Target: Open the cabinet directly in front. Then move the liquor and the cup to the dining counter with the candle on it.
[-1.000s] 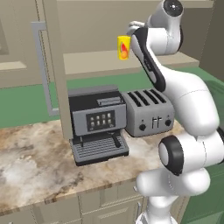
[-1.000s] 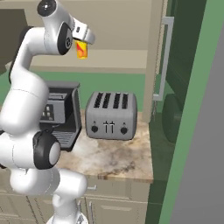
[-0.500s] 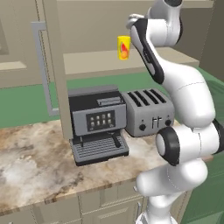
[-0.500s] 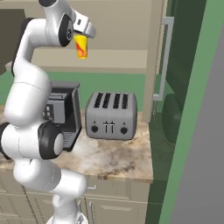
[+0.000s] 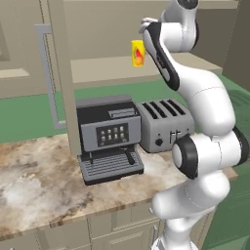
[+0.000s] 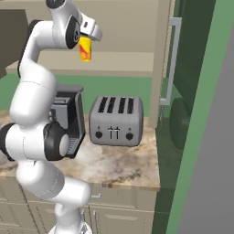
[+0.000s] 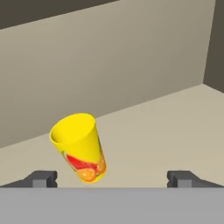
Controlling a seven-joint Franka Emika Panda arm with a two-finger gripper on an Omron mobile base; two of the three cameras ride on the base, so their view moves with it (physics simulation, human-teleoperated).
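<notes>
The cabinet (image 5: 112, 29) stands open; its left door (image 5: 61, 73) is swung out edge-on over the coffee machine, and its right door (image 6: 163, 55) is swung out past the toaster's right side. Inside, on the cabinet shelf (image 7: 166, 127), stands the cup (image 7: 81, 148), a yellow tumbler with a red-orange fruit mark low on its side. The cup is upright, mouth upward, long axis vertical; in the hand view it appears tilted. I cannot tell whether anything is inside the cup.

The claw (image 7: 111, 178) is spread wide and pinches nothing. Its two fingertips (image 7: 41, 178) sit at the near side of the cup: the cup lies just inside the left fingertip, not touched by it. Bare shelf extends to the right of the cup as far as the cabinet's side wall, and behind the cup to the back panel. In the base views the cup sits about midway between the shelf's front edge (image 5: 122, 78) and the back panel, with the robot's wrist to its right in the left view and above and to its left in the right view.

Below the cup, on the marble counter (image 5: 34, 185), the coffee machine (image 5: 107, 136) and the toaster (image 6: 116, 119) stand side by side, close together.
</notes>
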